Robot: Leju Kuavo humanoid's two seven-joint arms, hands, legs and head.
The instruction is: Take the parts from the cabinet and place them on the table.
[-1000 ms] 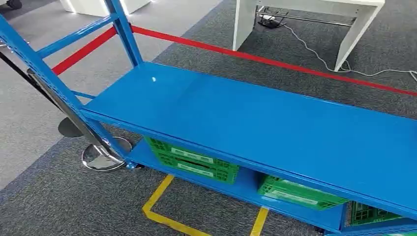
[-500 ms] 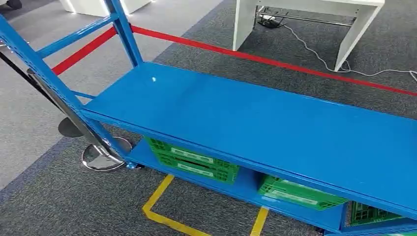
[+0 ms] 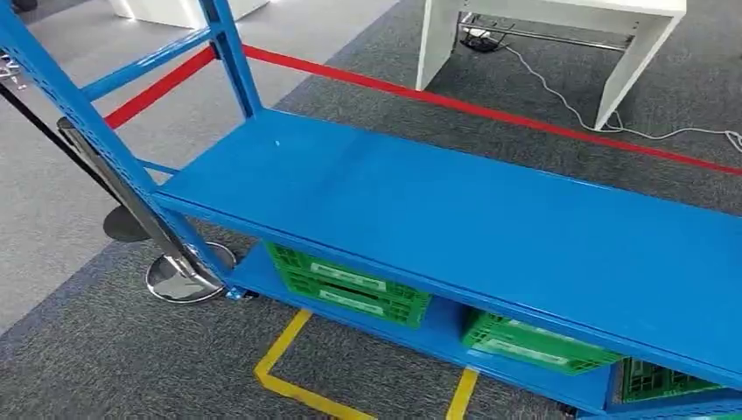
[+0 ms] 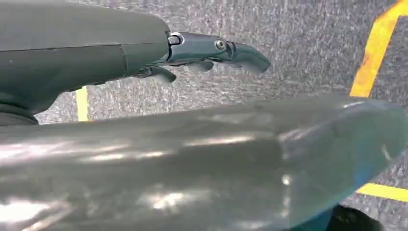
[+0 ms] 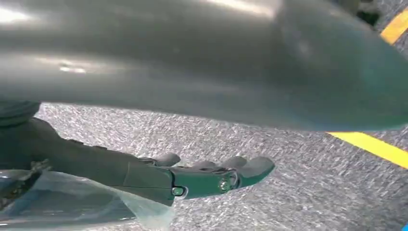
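Note:
The blue metal cabinet point(image 3: 455, 219) stands right before me in the head view, and its upper shelf is bare. On its bottom shelf sit green crates: a stack of two at the left point(image 3: 350, 284), one in the middle point(image 3: 534, 343) and one at the right edge point(image 3: 661, 381). The shelf above hides what lies in them. My left hand point(image 4: 211, 50) hangs over grey carpet, fingers stretched out and holding nothing. My right hand point(image 5: 202, 178) hangs the same way, fingers straight and apart, with nothing between them.
A white table point(image 3: 612, 26) stands beyond the cabinet, with a cable point(image 3: 560, 87) trailing from under it. A red barrier belt point(image 3: 490, 109) runs behind the cabinet. A chrome post base point(image 3: 184, 276) sits by its left corner. Yellow tape point(image 3: 289, 367) marks the carpet in front.
The whole head picture has shifted slightly, so the camera moved a little. Nothing on the cabinet has moved.

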